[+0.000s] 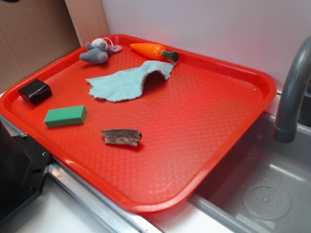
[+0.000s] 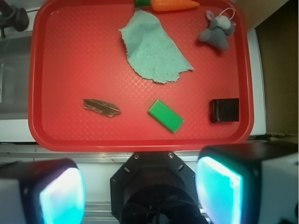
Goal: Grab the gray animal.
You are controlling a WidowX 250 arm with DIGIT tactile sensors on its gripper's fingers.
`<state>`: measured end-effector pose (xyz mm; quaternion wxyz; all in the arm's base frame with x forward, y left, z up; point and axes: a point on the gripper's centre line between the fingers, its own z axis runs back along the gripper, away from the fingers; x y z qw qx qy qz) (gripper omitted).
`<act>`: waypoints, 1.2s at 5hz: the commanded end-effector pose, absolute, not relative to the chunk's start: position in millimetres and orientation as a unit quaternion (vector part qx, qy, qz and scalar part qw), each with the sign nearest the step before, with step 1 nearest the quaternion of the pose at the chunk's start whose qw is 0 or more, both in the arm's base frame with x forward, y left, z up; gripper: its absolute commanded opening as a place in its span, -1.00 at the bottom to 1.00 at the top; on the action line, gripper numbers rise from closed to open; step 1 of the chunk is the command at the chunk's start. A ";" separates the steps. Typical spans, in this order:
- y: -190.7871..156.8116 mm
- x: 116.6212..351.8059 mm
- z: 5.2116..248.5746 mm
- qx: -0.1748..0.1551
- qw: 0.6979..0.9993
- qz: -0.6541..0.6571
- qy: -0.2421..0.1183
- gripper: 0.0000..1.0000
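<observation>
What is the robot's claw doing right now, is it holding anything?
Gripper: open, holding nothing, well short of the gray animal on the red tray.

The exterior view looks obliquely down across the red tray (image 1: 233, 73); the wrist view looks straight down onto it.

One gray animal (image 1: 98, 51), carrot (image 1: 153, 50), rag (image 1: 127, 80), green block (image 1: 65, 116), black block (image 1: 35, 91), wood piece (image 1: 121, 137).

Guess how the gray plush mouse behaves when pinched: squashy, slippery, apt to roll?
The gray animal looks like soft plush, so it probably squashes under the tool rather than slipping. It likely weighs little for its size. It lies slumped in the red tray's corner, so rolling seems unlikely; its white string loop might snag.
</observation>
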<state>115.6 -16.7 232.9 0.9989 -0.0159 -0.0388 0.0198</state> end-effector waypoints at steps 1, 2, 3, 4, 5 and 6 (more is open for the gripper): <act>-16.7 115.6 232.9 -0.016 0.999 0.020 -0.039 1.00; -3.1 128.0 231.8 -0.011 0.995 0.085 -0.053 1.00; 21.9 145.7 219.9 -0.016 0.973 0.207 -0.096 1.00; 46.0 164.4 203.7 -0.010 0.957 0.262 -0.122 1.00; 80.3 197.2 175.8 0.001 0.941 0.303 -0.150 1.00; 103.5 220.7 154.5 0.007 0.928 0.320 -0.190 1.00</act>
